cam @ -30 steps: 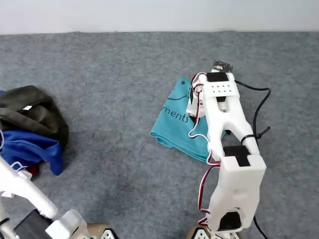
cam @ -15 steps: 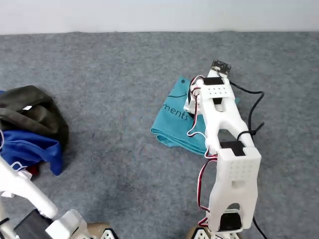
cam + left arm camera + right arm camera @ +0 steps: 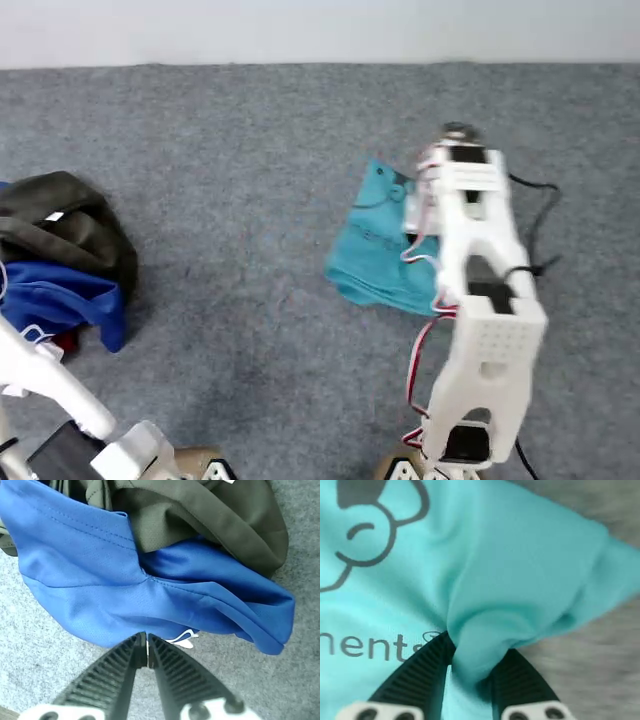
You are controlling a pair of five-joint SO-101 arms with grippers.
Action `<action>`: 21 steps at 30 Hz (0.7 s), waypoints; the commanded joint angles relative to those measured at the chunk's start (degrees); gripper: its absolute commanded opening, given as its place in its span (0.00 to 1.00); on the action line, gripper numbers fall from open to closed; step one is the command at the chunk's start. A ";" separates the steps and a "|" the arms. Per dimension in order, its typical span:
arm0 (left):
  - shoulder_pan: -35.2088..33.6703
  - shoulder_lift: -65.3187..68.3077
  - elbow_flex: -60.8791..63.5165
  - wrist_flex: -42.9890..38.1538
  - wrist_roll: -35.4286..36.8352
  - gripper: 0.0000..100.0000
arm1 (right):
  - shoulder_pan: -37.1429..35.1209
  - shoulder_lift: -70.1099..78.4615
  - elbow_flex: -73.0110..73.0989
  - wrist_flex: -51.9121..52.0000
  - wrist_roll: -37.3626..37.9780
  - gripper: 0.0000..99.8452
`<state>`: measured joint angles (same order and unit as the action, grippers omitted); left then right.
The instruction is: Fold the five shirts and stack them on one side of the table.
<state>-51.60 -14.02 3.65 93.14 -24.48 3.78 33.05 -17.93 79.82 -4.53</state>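
Two changes stand out against half a second ago: the right arm [image 3: 485, 270] has swung toward the right side of the worktop [image 3: 220, 150], and the teal shirt [image 3: 378, 250] has been dragged with it, so it now lies narrower and more bunched. That arm's jaws pinch a raised fold of the teal cloth. The pile at the left edge has not moved: a dark olive shirt [image 3: 70, 225] lies over a blue shirt [image 3: 60, 300]. The left arm [image 3: 50, 385] hangs over the blue shirt's edge, its jaws pressed together on nothing.

Grey, speckled, felt-like covering spans the worktop, and a pale wall [image 3: 300, 30] runs along its far edge. The teal fabric is smooth, with dark lettering and a curved line drawing. The blue one is a fine mesh knit with stitched seams, and the olive one is matte and thickly folded. Both pairs of jaws are black and ribbed.
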 commanded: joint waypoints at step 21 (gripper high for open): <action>0.35 -0.26 -0.31 -1.32 0.09 0.01 | 39.87 -1.80 -0.97 -14.99 48.53 0.02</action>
<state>-51.60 -14.02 3.65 93.14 -24.48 42.81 31.91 -17.85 65.58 43.38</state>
